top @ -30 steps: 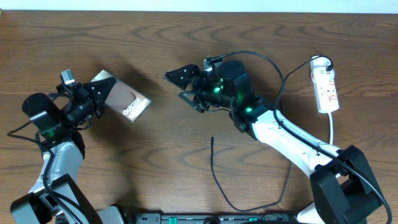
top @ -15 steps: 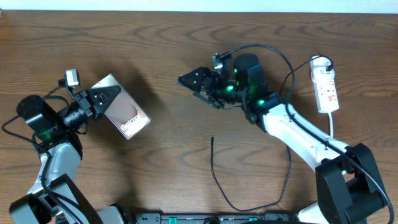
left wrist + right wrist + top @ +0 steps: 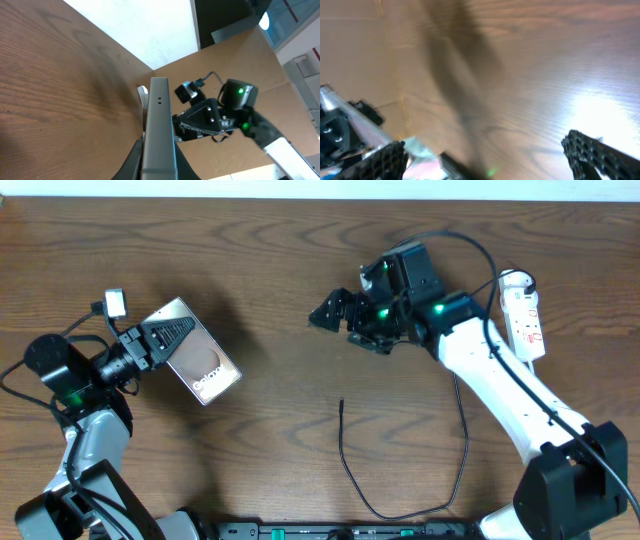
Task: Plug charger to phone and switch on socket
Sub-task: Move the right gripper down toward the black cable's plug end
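The right wrist view is blurred. The phone [image 3: 159,131] is cut off by the left wrist view's lower edge. Switch positions on the socket [image 3: 525,320] cannot be read.

Right fingers [image 3: 325,312] farther right than before, closer to the socket [image 3: 524,315]; phone [image 3: 200,360] slightly re-angled.

Left arm [image 3: 85,430] comes up from the near-left corner of the table and bends at the wrist, so its tool [image 3: 178,336] points right and slightly away. Its jaws are clamped tight on the phone [image 3: 205,365], held flat (in the left wrist view a finger sits on each side of it). Right arm [image 3: 500,395] stretches its white link diagonally from the near-right corner toward the far middle, green lights glowing at the wrist. The right tool [image 3: 347,327] points left, jaws spread wide, holding nothing.
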You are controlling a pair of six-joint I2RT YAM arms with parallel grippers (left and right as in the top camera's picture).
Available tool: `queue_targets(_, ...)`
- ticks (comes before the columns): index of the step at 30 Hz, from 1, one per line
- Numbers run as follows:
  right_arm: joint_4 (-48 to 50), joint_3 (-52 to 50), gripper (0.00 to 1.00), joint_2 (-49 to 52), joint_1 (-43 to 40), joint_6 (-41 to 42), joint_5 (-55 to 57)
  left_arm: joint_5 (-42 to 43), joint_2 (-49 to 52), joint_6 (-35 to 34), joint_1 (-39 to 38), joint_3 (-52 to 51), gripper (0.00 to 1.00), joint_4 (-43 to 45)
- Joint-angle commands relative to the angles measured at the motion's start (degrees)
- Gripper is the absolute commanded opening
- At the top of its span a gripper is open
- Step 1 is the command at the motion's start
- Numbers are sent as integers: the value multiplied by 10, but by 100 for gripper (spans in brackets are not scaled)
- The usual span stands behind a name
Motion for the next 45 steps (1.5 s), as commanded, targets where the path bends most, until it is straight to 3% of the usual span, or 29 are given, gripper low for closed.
queue_targets(1, -60, 45, 99, -1, 5, -56, 81, 10, -6, 8, 3, 1, 7, 3)
queue_targets(12, -204, 59, 93, 37, 21, -61, 133, 9, -6, 8, 3, 1, 7, 3)
queue_targets(21, -219, 59, 81, 134, 70, -19, 155, 9, -6, 7, 3, 1, 7, 3)
queue_targets(24, -221, 59, 93, 148, 80, -20, 156, 9, -6, 7, 3, 1, 8, 3)
queue_targets(30, -220, 59, 99, 156, 92, -20, 173, 9, -6, 7, 3, 1, 7, 1)
queue_targets(38, -217, 59, 99, 157, 95, -35, 173, 9, -6, 7, 3, 1, 8, 1)
queue_targets(45, -241, 58, 99, 158, 108, 21, 191, 10, -6, 7, 3, 1, 8, 1)
